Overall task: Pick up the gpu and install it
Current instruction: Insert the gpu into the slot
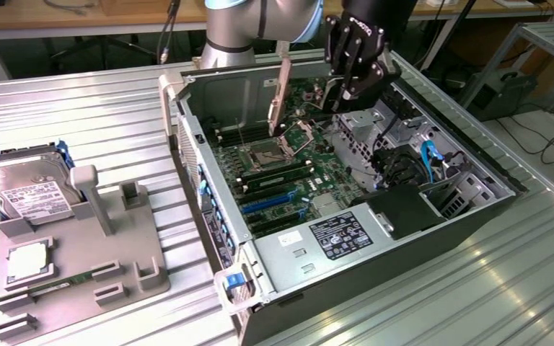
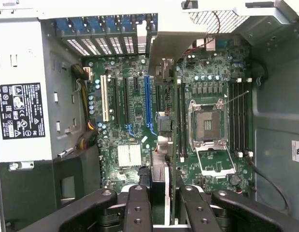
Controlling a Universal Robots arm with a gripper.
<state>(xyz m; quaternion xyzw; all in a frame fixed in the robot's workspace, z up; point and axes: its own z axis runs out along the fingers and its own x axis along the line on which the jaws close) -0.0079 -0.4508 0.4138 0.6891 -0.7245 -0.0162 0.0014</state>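
- The gripper hung above the open computer case.
- Its 2 fingers were drawn in narrow and clamped on the graphics card, 1 finger on each face.
- The graphics card stood on edge above the motherboard, with the gripper at 1 end of it.
- The silver bracket formed the other end of the card and pointed toward the case wall that carried the blue tabs.
- In the wrist view the card ran edge-on between the long blue slot and the processor socket.
- In the exterior view the lower tip of the bracket hung close over the open processor socket.
- Whether the lower edge of the card touched any slot could not be told.
- The power supply, marked with a black label, occupied the near end of the case in the exterior view.
- A grey parts tray lay on the ribbed metal table at the exterior view's left, well apart from the case.
- A hard drive leaned in the far end of the tray.
- A square chip and a narrow memory stick lay nearer the tray's front edge.
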